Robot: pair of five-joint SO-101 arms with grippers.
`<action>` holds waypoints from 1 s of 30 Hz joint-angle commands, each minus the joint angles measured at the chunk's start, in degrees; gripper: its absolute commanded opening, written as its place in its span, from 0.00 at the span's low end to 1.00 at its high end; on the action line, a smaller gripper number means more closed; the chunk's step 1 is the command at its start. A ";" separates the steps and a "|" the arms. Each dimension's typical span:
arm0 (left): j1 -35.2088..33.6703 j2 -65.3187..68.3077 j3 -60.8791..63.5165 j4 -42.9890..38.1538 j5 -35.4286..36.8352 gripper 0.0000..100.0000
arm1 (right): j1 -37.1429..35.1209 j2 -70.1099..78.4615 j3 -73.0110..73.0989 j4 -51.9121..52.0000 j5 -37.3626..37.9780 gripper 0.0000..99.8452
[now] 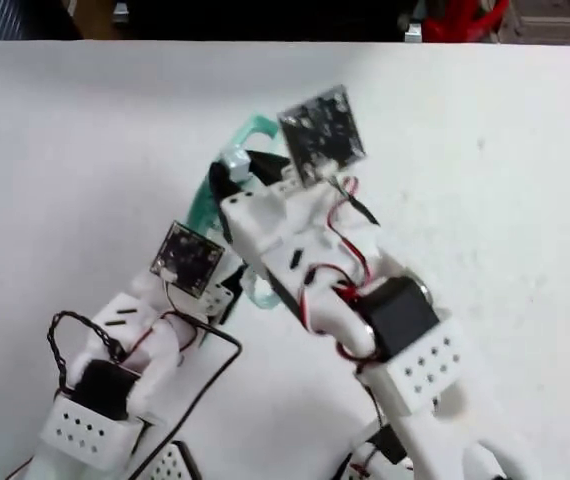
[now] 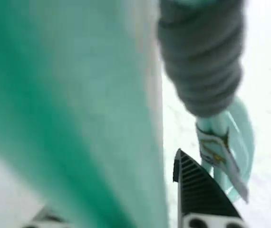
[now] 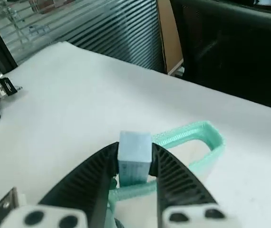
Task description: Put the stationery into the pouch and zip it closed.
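Right wrist view shows my right gripper (image 3: 134, 164), jaws pinching the blue eraser (image 3: 134, 152) above the pouch (image 3: 192, 135); next I'd lower it inside. Left gripper (image 2: 173, 175) jaws: can't tell.

Bright, even light covers the white table (image 1: 525, 150), with faint shadows.
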 commanded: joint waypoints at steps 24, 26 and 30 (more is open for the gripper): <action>0.13 0.04 -0.44 -1.41 0.18 0.14 | -5.05 -7.43 -9.32 29.14 12.84 0.20; 0.13 0.04 -0.44 -1.41 0.18 0.14 | -6.64 -9.36 -6.77 26.95 12.84 0.20; 0.13 0.04 -0.44 -1.41 0.18 0.15 | -9.10 -11.74 -2.02 22.81 12.92 0.20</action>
